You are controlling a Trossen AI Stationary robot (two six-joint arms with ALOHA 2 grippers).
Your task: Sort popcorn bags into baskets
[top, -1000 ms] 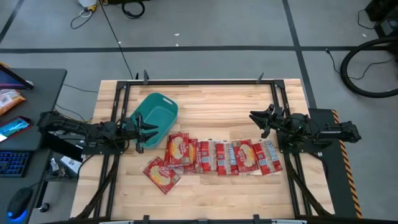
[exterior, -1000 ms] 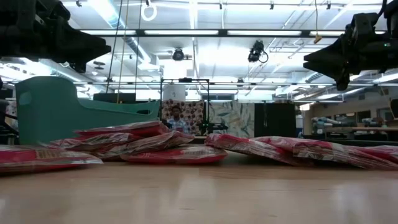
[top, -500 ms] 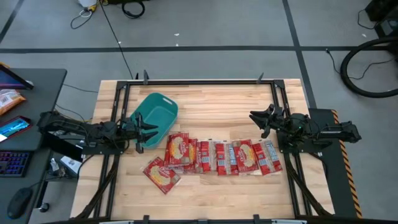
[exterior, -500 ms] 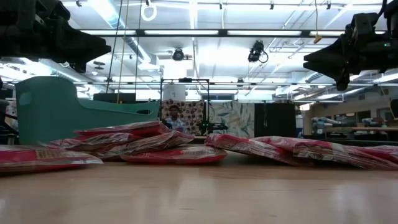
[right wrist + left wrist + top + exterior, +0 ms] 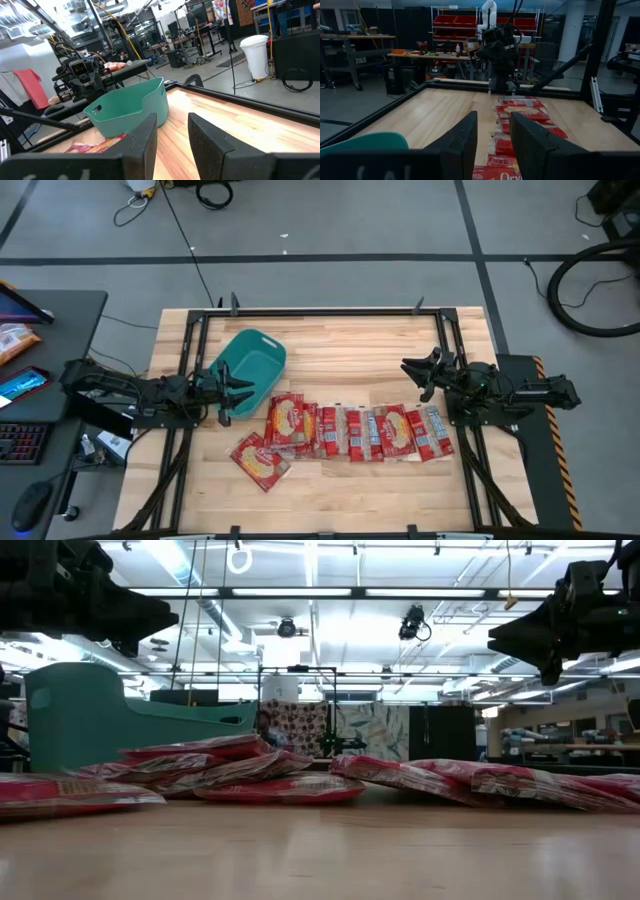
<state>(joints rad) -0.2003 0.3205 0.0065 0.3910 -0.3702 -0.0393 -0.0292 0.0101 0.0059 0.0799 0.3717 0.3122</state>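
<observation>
Several red popcorn bags (image 5: 345, 432) lie flat in an overlapping row on the wooden table; one bag (image 5: 260, 461) lies apart at the near left. The teal tub (image 5: 248, 363) stands at the far left; it also shows in the right wrist view (image 5: 127, 107) and the low view (image 5: 80, 720). My left gripper (image 5: 243, 392) hovers open and empty above the table, next to the tub's near side and the row's left end. My right gripper (image 5: 418, 373) hovers open and empty, just beyond the row's right end. The bags show in the left wrist view (image 5: 520, 112).
A black metal frame (image 5: 320, 311) runs around the table's edges. Bare wood lies between the tub and my right gripper and along the near edge. A desk with a keyboard (image 5: 20, 442) stands left of the table.
</observation>
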